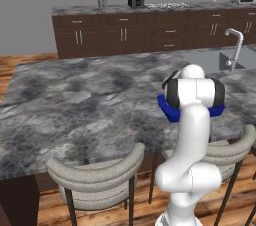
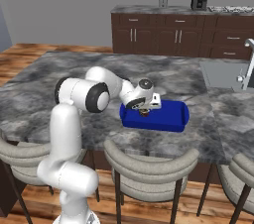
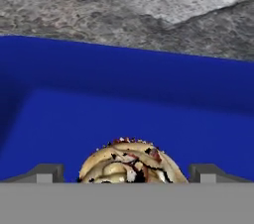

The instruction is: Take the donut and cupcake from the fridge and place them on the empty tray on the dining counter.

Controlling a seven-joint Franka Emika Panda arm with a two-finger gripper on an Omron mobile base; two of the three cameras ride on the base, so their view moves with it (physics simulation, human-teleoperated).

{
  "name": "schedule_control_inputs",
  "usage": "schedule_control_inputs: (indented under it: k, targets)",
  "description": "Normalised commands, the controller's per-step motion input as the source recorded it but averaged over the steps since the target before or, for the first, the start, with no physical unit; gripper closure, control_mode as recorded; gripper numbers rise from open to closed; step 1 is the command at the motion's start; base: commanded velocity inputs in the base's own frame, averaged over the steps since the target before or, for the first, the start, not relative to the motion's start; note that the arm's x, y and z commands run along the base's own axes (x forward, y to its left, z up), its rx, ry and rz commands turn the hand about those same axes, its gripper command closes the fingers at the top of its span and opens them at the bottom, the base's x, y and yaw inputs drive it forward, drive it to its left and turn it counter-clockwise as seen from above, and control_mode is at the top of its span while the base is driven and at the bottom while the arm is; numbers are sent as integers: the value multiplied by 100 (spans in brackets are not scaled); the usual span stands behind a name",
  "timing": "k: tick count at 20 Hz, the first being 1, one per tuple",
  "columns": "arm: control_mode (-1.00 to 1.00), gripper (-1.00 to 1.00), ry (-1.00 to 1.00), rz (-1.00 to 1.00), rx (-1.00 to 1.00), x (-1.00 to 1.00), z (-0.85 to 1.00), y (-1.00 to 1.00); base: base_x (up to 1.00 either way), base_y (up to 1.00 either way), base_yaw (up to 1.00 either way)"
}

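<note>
Marble-topped dining counter (image 2: 74,77) spreads grey and mottled across both base views, with a bright blue tray (image 2: 166,116) lying on it near the edge closest to the robot. From the right base view the white arm reaches forward and down so that the end effector (image 2: 144,111) hangs just over the tray's left end, a small brownish item at its tip. The hand view looks into the tray (image 3: 124,94), its raised far rim running across the picture with marble beyond, and shows a round tan-and-cream cupcake (image 3: 130,163) with a swirled top and dark and red flecks sitting between the two grey fingertips (image 3: 47,172). The end effector (image 3: 126,173) is open around the cupcake, one finger on each side, above the blue floor of the tray; whether the cake already touches that floor cannot be told. In the left base view the arm's own elbow hides most of the tray (image 1: 169,110), leaving blue corners showing on either side. Curved grey-backed stools (image 2: 149,168) stand along the near side of the counter, a sink with a faucet (image 1: 235,45) sits at its right end, and dark brown cabinets (image 1: 125,32) line the back wall
</note>
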Motion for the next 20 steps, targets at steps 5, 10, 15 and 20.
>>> schedule_control_inputs:
  k: [5, 10, 15, 20]
  targets:
    - [-100, -100, -2, 0, 0, -8, 42, -8, 0, 0, 0]
    - [-100, -100, -40, 0, 0, -61, 91, 0, 0, 0, 0]
    - [-100, -100, -67, 0, 1, -95, 86, 0, 0, 0, 0]
    - [-100, -100, -30, 0, 0, -75, 100, 5, 0, 0, 0]
